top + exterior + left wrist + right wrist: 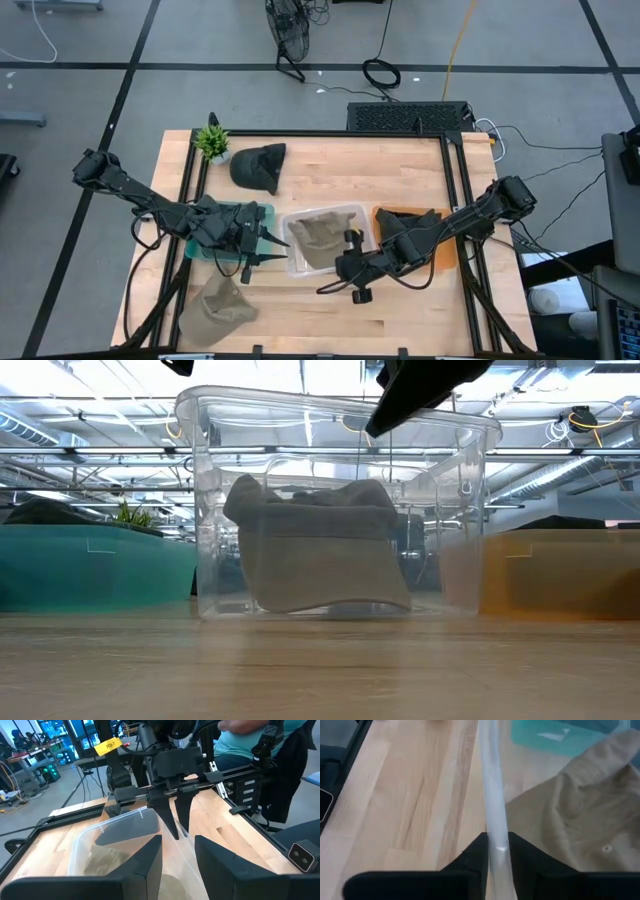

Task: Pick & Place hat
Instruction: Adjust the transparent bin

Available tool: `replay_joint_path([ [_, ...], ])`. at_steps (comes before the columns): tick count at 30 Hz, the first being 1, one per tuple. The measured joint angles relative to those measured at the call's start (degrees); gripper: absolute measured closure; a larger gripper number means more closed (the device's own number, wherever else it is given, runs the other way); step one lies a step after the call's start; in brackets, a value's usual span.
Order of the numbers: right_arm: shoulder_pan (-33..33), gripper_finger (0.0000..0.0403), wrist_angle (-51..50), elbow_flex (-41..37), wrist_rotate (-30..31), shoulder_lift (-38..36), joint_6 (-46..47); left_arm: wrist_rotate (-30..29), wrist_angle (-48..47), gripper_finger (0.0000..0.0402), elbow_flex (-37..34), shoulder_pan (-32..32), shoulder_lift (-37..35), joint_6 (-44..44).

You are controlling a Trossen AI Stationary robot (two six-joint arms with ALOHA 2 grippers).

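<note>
Wood table (400,310): R gripper (497,851) pinches clear bin (290,262) rim; L gripper (178,851) part-open beside.

— Can any writing be read anywhere?
— Only one marked item is seen: a yellow tag (107,746) fixed to the right robot arm, in the left wrist view. Dark characters are printed on it, but they cannot be made out with certainty.
— And on the bins or the hats?
— No lettering, brand or number is found on them in any view.
</note>
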Motion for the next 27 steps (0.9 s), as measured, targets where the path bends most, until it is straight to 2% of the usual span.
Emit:
replay_joint_path([
  [5,-1.1,0.0378,1.89,0.0,-0.12,0.0,0.3,0.0,0.0,0.0275,0.0,-0.01,0.0,0.01],
  [13,-2.59,0.0352,2.36,0.0,0.1,0.0,0.51,0.0,-0.02,0.0275,0.0,-0.01,0.0,0.01],
  [21,-3.95,0.0371,5.48,0.0,0.18,0.0,1.43,0.0,0.0,0.0275,0.0,-0.01,0.0,0.01],
  [27,-4.57,0.0359,9.4,-2.3,0.04,-0.02,3.01,0.0,0.0,0.0275,-0.01,0.0,0.0,0.01],
])
